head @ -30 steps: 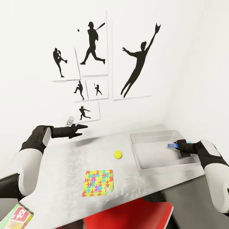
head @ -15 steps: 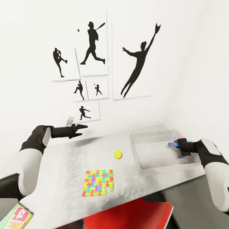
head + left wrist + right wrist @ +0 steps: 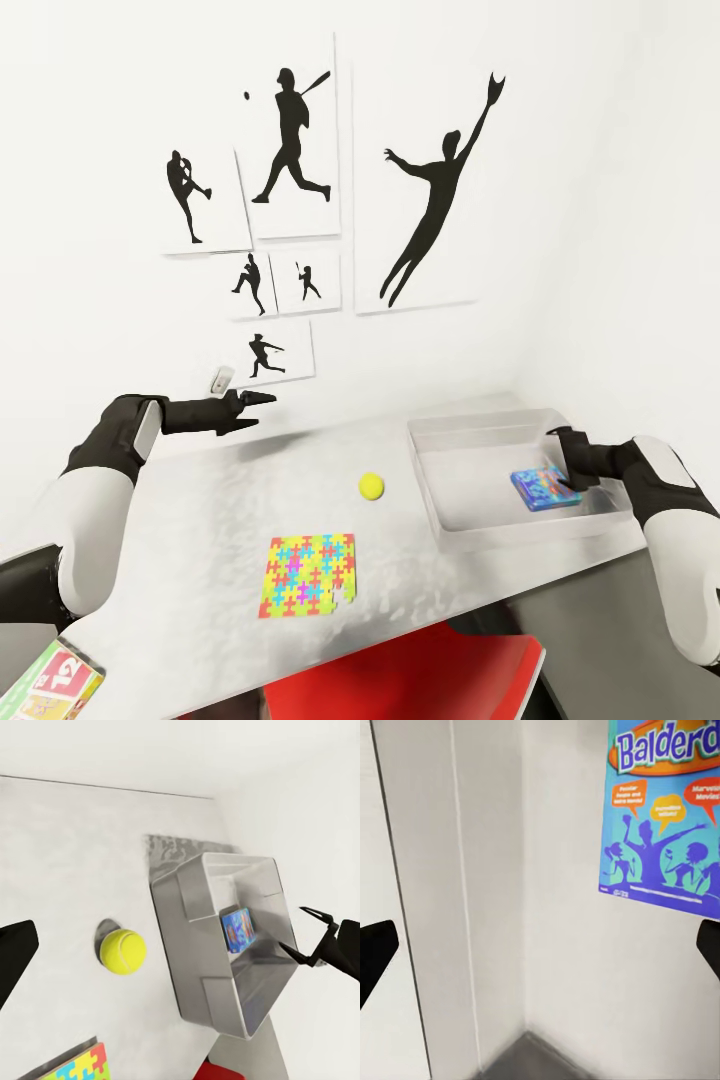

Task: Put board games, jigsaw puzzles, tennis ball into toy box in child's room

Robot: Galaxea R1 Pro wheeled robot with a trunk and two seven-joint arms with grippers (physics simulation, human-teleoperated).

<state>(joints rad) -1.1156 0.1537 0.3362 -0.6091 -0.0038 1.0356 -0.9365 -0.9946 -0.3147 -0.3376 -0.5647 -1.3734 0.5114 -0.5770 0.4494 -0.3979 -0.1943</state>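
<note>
Board game (image 3: 544, 489) inside toy box (image 3: 470, 522)

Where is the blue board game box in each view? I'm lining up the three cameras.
Head view: blue board game box lies in the toy box, lower right.
Left wrist view: box inside the tray, right of centre.
Right wrist view: box at upper right.
Shared landmark: the toy box's pale grey wall.
</note>
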